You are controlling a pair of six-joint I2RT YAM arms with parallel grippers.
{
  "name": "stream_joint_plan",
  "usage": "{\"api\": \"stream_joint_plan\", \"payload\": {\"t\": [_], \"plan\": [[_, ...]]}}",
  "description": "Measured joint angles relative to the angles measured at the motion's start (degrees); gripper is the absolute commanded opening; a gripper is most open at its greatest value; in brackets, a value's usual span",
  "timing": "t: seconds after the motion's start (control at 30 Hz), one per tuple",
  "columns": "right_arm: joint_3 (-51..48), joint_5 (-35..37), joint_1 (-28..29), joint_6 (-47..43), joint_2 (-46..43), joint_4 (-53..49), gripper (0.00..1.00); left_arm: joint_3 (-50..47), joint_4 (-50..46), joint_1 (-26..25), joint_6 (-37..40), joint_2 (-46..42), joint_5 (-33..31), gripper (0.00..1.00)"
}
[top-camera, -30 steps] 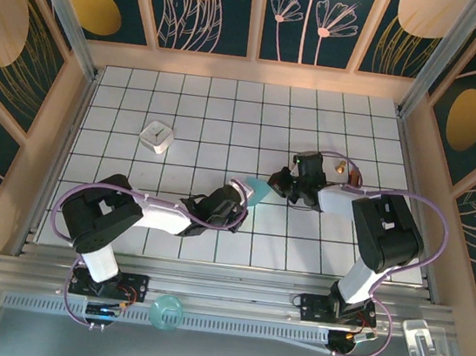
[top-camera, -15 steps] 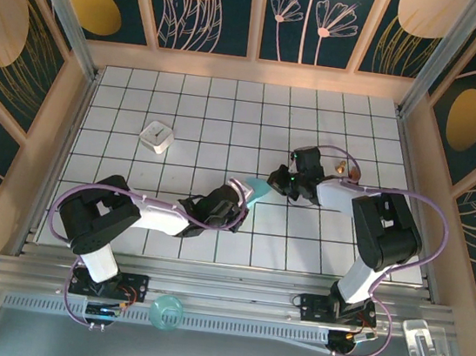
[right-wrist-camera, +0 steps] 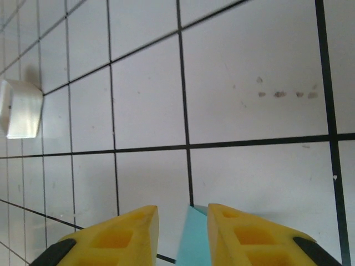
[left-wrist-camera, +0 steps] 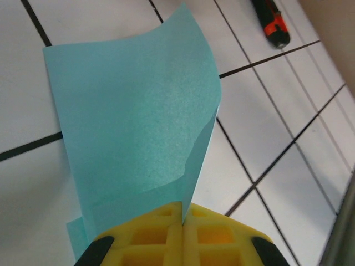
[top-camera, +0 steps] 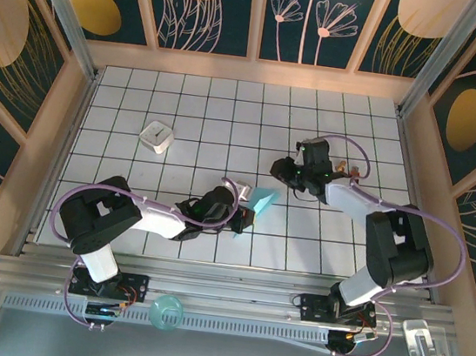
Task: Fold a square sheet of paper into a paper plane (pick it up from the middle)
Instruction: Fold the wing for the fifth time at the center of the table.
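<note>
Over the middle of the worktop [top-camera: 195, 102] we've got a handover of sorts. The right claw [top-camera: 283, 173] was down against the sheet of paper [top-camera: 262, 201] a second ago, and now it has let go and backed off toward the upper right of the overhead frame. Its wrist view shows it plainly: the right claw [right-wrist-camera: 182, 213] has its two yellow fingers parted with a clear gap, and just a blue tip of the sheet [right-wrist-camera: 194, 239] shows low down between them, not pinched.

So the paper is all the left arm's now. The left claw [top-camera: 244, 208] is clamped tight on it. From its own camera the left claw [left-wrist-camera: 182, 221] has its pads pressed flat together on the near edge, and the sheet [left-wrist-camera: 138, 111] stands up and away as a doubled panel with a soft curl at its far corner. Overhead, the sheet has swung a touch to the lower right since the release, just right of centre.

We read that as one fold pressed and released. It isn't a slim dart yet, so there are more creases to make. The white block [top-camera: 156, 137] sits well apart at the upper left, out of the action
</note>
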Motion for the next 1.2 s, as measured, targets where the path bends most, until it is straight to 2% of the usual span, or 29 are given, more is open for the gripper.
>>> {"api": "stream_joint_plan", "payload": {"t": [0.63, 1.2], "plan": [[-6.62, 0.28, -0.07, -0.87, -8.33, -2.49, 0.29, -3.23, 11.93, 4.96, -12.33, 6.43, 10.38, 0.00], [-12.00, -2.01, 2.69, -2.45, -8.81, -1.95, 0.29, -3.65, 16.94, 8.28, -19.80, 10.14, 18.23, 0.00]]}}
